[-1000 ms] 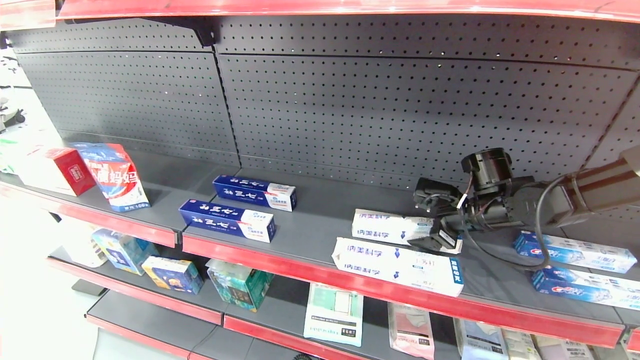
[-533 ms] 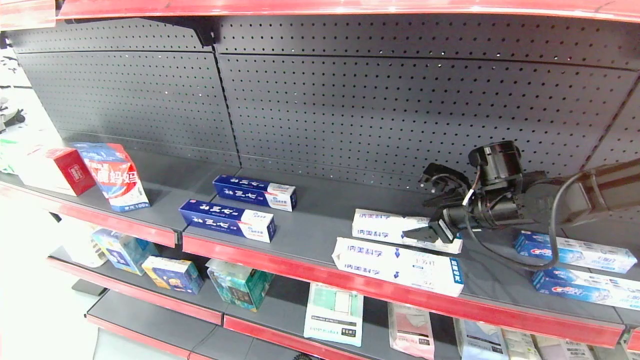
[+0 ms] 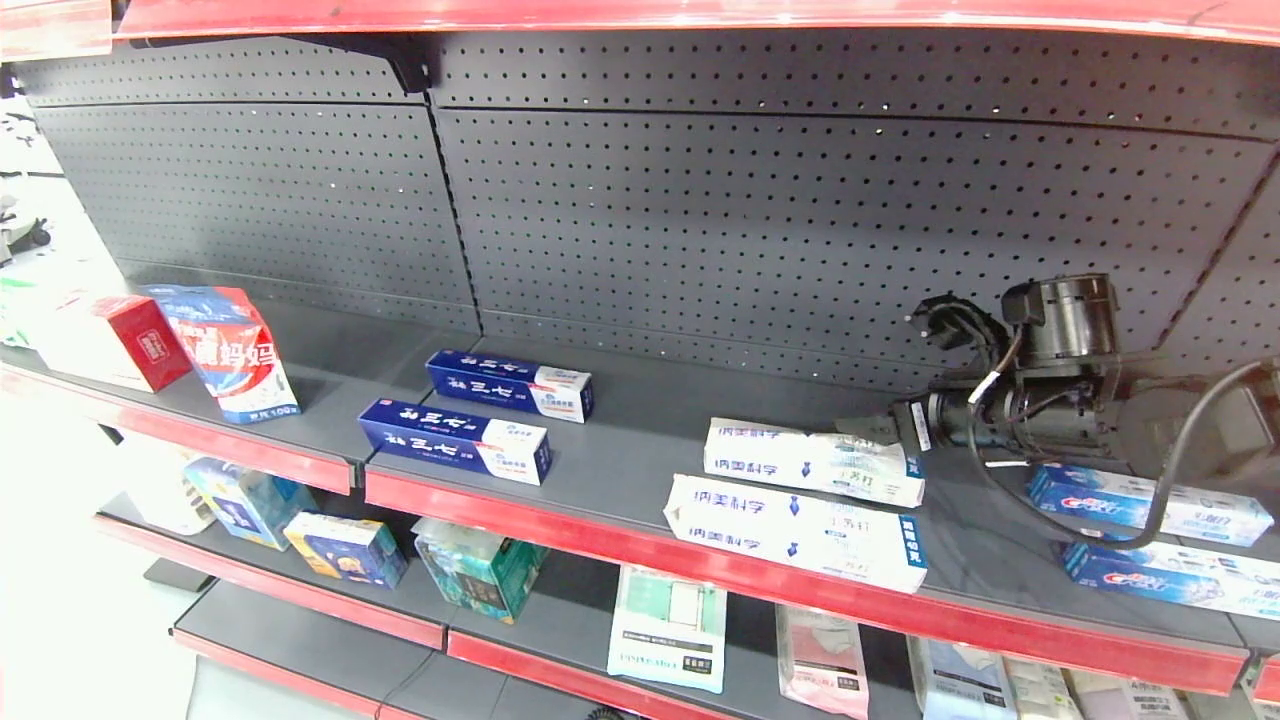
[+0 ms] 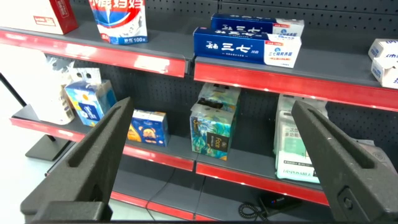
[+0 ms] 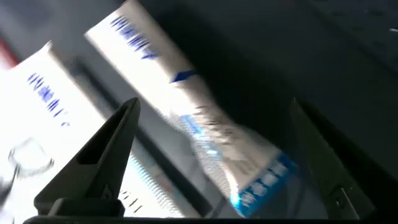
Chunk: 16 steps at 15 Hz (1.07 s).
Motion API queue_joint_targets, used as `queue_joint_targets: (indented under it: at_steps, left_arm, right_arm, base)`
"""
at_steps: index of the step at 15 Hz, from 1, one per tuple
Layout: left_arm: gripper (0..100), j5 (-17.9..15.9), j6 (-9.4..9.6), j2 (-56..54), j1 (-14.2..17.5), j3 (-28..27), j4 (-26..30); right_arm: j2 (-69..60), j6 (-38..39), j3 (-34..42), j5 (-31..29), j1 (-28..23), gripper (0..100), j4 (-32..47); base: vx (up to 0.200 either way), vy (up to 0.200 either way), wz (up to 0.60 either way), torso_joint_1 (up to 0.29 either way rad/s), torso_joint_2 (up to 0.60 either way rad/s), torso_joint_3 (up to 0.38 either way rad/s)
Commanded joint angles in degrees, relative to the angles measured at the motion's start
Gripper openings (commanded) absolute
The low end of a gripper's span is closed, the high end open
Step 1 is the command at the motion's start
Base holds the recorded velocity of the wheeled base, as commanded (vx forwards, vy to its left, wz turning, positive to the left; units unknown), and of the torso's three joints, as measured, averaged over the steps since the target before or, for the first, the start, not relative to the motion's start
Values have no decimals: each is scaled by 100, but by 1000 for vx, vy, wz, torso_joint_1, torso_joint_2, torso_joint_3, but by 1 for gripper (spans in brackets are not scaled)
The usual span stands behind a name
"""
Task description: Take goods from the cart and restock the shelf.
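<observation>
Two long white toothpaste boxes lie on the grey shelf [image 3: 640, 440], a rear one [image 3: 810, 462] and a front one [image 3: 795, 530] at the red lip. My right gripper [image 3: 885, 428] hovers open just off the rear box's right end, holding nothing. In the right wrist view that rear white box [image 5: 186, 118] lies between and beyond the spread fingers [image 5: 93, 174] of the right gripper [image 5: 214, 106]. My left gripper [image 4: 212, 102] is open and empty, low in front of the shelving, facing two dark blue toothpaste boxes [image 4: 245, 46].
Two dark blue boxes [image 3: 455, 440] lie left of the white ones. Light blue toothpaste boxes [image 3: 1150, 500] sit under the right arm. A red box [image 3: 140, 340] and a blue pouch [image 3: 235, 355] stand far left. The pegboard back wall [image 3: 700, 220] is close behind. Lower shelves [image 3: 480, 570] hold packets.
My right gripper has drawn back to the right and slightly up, off the rear white box, which stays lying on the shelf. Nothing else has moved.
</observation>
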Motion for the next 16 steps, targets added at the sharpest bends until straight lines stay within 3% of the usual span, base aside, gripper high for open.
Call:
queue_joint_targets:
  at_steps: [1, 4, 16]
  left_arm:
    - [100, 2, -1, -1, 0, 0, 0]
    - [100, 2, -1, -1, 0, 0, 0]
    - [100, 2, -1, -1, 0, 0, 0]
  right_arm:
    - [-274, 148, 264, -247, -24, 100, -125]
    - [-274, 350, 422, -783, -24, 100, -133]
    - [43, 693, 431, -1108, 29, 100, -327]
  base:
    - [0, 0, 0, 0, 0, 0]
    - [0, 0, 0, 0, 0, 0]
    - [0, 0, 0, 0, 0, 0]
